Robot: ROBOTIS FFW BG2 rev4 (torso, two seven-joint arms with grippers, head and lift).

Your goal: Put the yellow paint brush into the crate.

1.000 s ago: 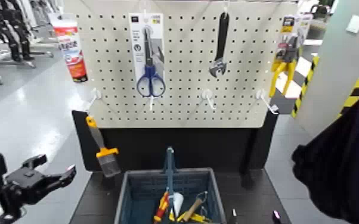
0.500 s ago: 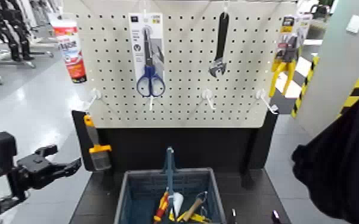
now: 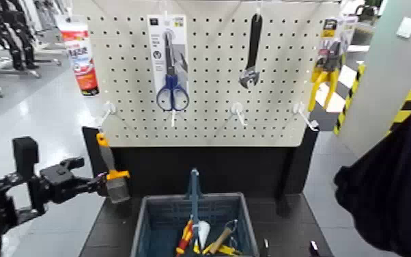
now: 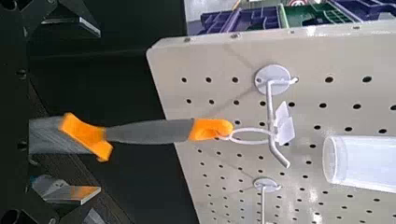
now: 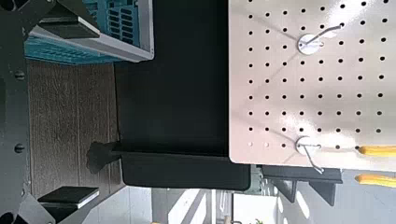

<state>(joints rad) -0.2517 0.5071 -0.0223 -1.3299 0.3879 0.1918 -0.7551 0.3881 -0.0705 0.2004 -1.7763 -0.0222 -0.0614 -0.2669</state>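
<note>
The yellow paint brush [image 3: 112, 167] hangs from a pegboard hook, its orange tip up and its grey bristle block down, left of the crate. My left gripper [image 3: 97, 183] is open at the brush's ferrule. In the left wrist view its fingers [image 4: 70, 191] stand wide apart on either side of the brush [image 4: 140, 133], whether touching I cannot tell. The blue-grey crate [image 3: 188, 199] with its tall blue handle stands below the board and holds several tools. My right gripper [image 3: 289, 249] is low at the front right, open and empty, with the crate [image 5: 103, 28] in its wrist view.
The white pegboard [image 3: 208, 82] carries a tube [image 3: 80, 53], packaged blue scissors [image 3: 171, 68], a black wrench [image 3: 252, 55], yellow pliers [image 3: 328, 65] and bare hooks [image 3: 237, 113]. A dark bulk [image 3: 386, 184] fills the right side. A black panel stands behind the crate.
My left gripper has moved right from the left to the hanging brush. The brush has swung slightly on its hook. The right arm has not moved.
</note>
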